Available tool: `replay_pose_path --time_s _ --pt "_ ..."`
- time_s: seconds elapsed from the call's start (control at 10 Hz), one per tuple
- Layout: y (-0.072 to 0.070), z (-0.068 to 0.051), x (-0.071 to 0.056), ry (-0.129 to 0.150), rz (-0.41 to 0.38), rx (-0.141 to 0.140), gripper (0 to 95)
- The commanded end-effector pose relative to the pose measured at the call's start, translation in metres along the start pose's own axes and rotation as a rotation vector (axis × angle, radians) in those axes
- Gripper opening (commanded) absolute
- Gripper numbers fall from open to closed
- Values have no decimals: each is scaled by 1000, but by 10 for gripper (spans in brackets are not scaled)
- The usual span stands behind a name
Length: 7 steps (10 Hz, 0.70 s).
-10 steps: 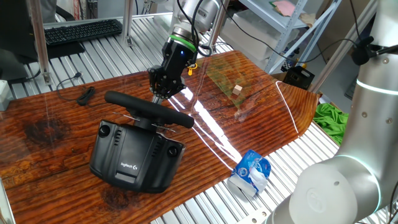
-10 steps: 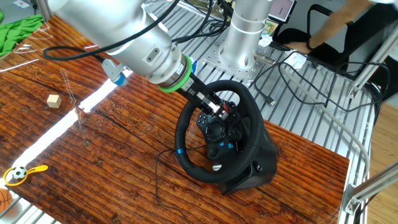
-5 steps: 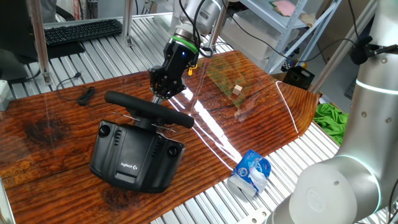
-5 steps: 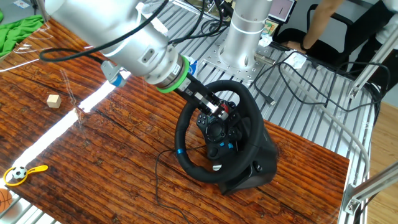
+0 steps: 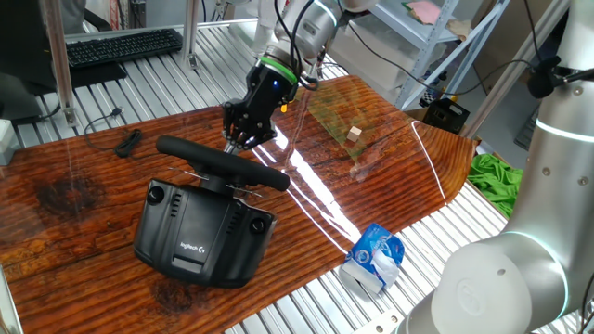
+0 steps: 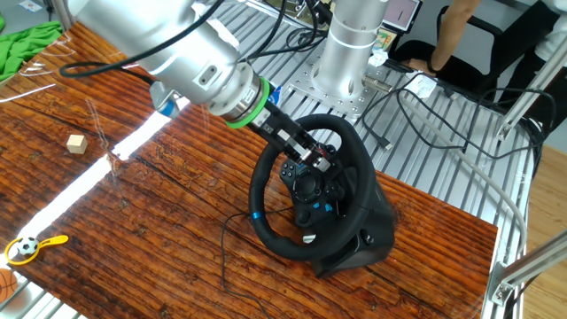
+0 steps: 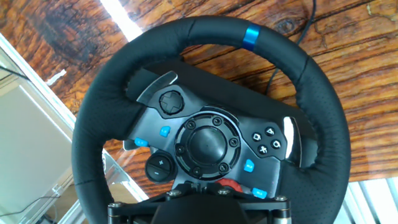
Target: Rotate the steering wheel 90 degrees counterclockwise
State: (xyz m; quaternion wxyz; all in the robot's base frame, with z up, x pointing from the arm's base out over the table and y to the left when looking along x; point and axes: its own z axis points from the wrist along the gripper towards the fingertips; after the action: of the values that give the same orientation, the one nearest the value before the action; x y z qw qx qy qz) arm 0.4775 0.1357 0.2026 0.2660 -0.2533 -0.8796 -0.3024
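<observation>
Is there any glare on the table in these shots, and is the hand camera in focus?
One fixed view: a bright glare streak crosses the wooden table beside the steering wheel. The other fixed view: a similar streak left of the wheel. Hand view: the wheel is sharp, with a small glare patch at top.

In the hand view, the steering wheel (image 7: 208, 146) fills the frame; its lower rim is cut off by the bottom edge. The pincer (image 7: 221, 198) shows only as a dark bar at bottom centre, fingertips unseen, so its opening cannot be told. In one fixed view, the wheel's rim hides the pincer (image 5: 238, 141) tips. In the other fixed view, the wheel's base (image 6: 376, 226) sits mostly behind the rim.
</observation>
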Motion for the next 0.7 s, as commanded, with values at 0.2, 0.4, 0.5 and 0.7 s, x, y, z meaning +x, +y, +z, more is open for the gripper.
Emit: replay_pose_path --time_s 0.2,0.4,0.5,0.7 --pt "8 3 6 -5 18 -16 0" --pt "14 5 9 -7 26 -15 0" --pt "18 2 7 -4 29 -14 0" --pt "30 0 5 -8 37 -5 0"
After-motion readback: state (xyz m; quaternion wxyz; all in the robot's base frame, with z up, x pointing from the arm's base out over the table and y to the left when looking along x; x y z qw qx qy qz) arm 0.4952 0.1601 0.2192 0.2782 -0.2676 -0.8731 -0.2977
